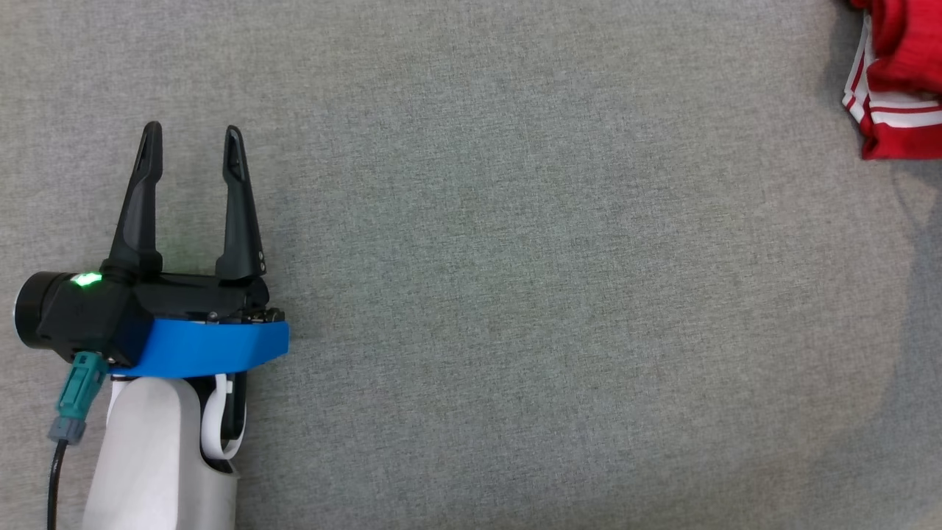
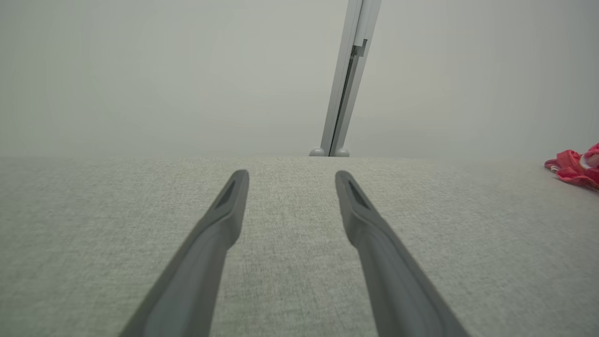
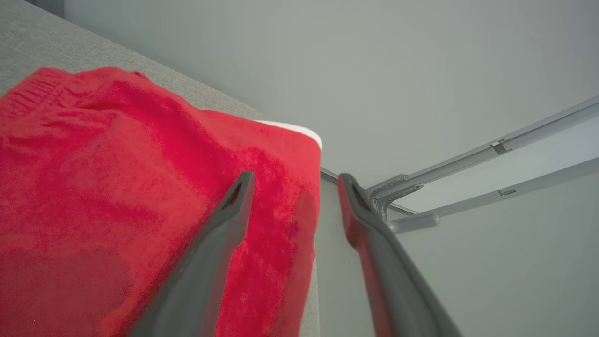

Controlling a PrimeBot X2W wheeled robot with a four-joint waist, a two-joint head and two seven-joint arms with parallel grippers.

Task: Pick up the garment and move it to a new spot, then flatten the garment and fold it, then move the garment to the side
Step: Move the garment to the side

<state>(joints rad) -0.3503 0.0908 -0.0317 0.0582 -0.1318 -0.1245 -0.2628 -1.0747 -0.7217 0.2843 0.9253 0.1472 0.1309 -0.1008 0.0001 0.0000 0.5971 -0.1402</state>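
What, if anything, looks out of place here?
The red garment lies at the very edge of the grey table, far to the right; it could slip off. Otherwise nothing stands out.

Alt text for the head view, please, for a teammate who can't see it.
A red garment with white stripes lies bunched at the top right corner of a grey fabric surface, cut off by the frame edge. The left gripper sits at lower left, fingers apart and empty, far from the garment.
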